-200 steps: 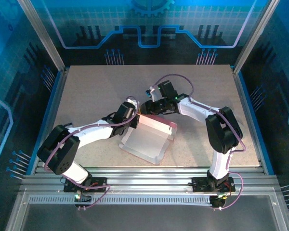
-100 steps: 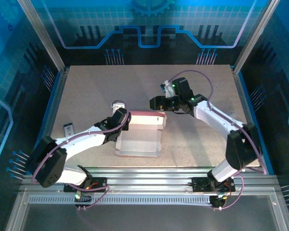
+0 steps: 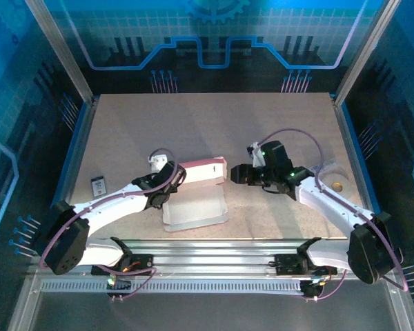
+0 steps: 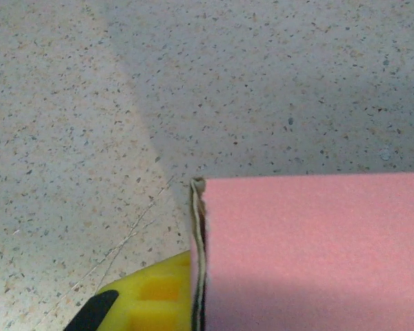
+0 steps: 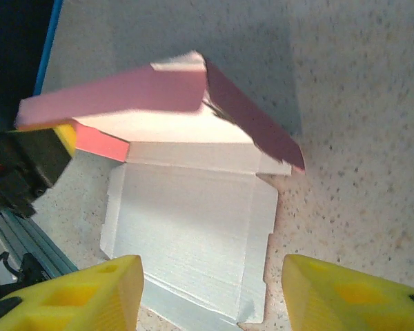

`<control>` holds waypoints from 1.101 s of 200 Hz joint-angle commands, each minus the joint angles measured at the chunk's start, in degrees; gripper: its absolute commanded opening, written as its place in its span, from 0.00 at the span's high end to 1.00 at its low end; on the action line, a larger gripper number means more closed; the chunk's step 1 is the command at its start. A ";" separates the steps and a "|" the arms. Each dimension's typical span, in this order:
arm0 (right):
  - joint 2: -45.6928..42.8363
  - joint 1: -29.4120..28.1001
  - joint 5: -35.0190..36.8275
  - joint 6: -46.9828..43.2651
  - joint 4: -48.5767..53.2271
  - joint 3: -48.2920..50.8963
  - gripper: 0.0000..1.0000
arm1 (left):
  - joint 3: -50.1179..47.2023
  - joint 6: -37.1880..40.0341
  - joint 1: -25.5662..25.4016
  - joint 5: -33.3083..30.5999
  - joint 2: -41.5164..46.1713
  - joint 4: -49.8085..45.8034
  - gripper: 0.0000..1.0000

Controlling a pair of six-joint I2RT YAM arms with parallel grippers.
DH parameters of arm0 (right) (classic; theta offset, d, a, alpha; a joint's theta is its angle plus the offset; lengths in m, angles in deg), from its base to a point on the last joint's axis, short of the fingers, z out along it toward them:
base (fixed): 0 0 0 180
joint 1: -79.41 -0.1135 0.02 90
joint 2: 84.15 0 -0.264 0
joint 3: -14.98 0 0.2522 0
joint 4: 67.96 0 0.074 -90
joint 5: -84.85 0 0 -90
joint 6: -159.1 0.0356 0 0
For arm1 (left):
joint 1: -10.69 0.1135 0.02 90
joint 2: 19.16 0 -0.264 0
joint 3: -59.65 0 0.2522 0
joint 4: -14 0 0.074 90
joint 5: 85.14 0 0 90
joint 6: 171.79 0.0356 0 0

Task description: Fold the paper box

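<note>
Across the bench (image 3: 262,117), has slid the paper box (image 3: 196,207) to the left and squared it within the last second: pink back wall up, whitish floor flat, side flaps still to raise. Clamps the left tool (image 3: 170,183) on the box's left end. Holds the right tool (image 3: 232,174) just right of the box, fingers apart. Meets no obstruction from the tape roll (image 3: 336,181) well right of the box, nor the small dark card (image 3: 99,186) well left.

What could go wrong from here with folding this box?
1. The left tool seems to pinch the box by one thin edge, so the raised pink panel could slip out or crease there.
2. The right tool is open and apart from the box; coming in from that side, it may shove the box instead of folding it.
3. The whitish flap lies flat and unheld, and may drag on the table.
</note>
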State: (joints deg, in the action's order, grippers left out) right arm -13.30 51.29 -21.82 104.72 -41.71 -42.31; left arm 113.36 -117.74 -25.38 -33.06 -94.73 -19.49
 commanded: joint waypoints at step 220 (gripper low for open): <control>23.70 -6.27 7.04 10.85 -31.67 2.59 0.56 | 3.29 -1.68 -0.39 4.46 0.31 -9.33 0.88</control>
State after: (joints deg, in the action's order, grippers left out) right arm 9.24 43.94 -16.33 115.87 -71.46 -38.22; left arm 117.25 -119.40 -25.38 -29.89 -95.57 -27.40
